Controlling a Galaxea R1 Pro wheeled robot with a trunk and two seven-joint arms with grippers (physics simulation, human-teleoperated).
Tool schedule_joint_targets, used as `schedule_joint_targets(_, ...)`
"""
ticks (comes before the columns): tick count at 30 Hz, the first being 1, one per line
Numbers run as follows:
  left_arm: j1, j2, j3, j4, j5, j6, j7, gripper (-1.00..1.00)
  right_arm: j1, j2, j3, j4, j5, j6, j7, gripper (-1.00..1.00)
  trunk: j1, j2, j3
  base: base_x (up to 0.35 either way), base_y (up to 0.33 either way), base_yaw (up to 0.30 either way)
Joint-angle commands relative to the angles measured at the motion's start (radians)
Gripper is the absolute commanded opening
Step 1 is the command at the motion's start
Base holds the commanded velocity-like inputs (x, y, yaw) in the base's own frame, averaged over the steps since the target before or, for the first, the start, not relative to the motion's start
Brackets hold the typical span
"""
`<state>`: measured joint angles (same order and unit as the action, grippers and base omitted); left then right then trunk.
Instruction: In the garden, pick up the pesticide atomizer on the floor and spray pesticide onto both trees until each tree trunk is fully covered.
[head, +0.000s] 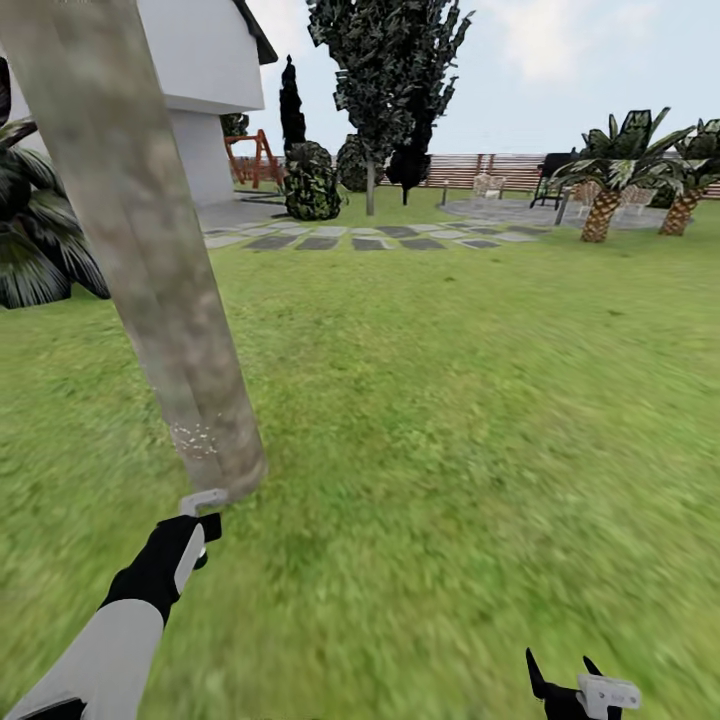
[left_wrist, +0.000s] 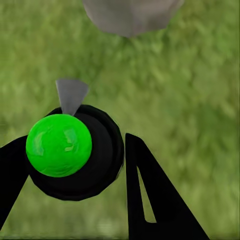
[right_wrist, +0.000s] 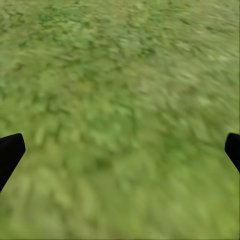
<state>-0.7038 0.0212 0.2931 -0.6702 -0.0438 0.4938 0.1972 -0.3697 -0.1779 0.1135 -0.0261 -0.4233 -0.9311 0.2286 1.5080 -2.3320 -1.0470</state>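
Atomizer in left hand, nozzle toward trunk base

Bright, flat, shadowless daylight; soft, perhaps motion-blurred grass toward edges.

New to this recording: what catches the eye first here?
A thick mottled tree trunk leans across the head view's left, white speckles near its base. Right below it, the left gripper holds the pesticide atomizer, bright green on top in the left wrist view. Green lawn spreads behind.
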Motion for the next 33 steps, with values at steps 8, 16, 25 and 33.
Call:
schedule_joint_targets(8,0.0,0.0,0.0,0.0,-0.001,0.0,0.0,-1.0,0.0,0.0,0.0,0.0,0.0,0.0,0.0,1.0,0.0,0.0,0.0,0.0,-0.274,0.279)
schedule_joint_targets(16,0.0,0.002,0.0,0.001,-0.001,0.0,-0.002,-1.0,0.0,0.0,0.0,0.0,0.0,0.0,0.0,1.0,0.0,0.0,0.0,0.047,-0.2,0.266)
schedule_joint_targets(25,-0.024,-0.004,-0.063,-0.01,0.0,0.019,-0.017,-1.0,0.0,0.0,0.0,0.0,0.001,0.0,0.002,1.0,0.0,0.0,0.0,0.001,-0.005,0.025)
schedule_joint_targets(33,-0.177,0.048,-0.118,-0.014,0.01,0.139,-0.05,-1.0,0.0,0.0,0.0,0.0,0.001,0.0,0.002,1.0,0.0,0.0,0.0,0.0,0.0,0.0)
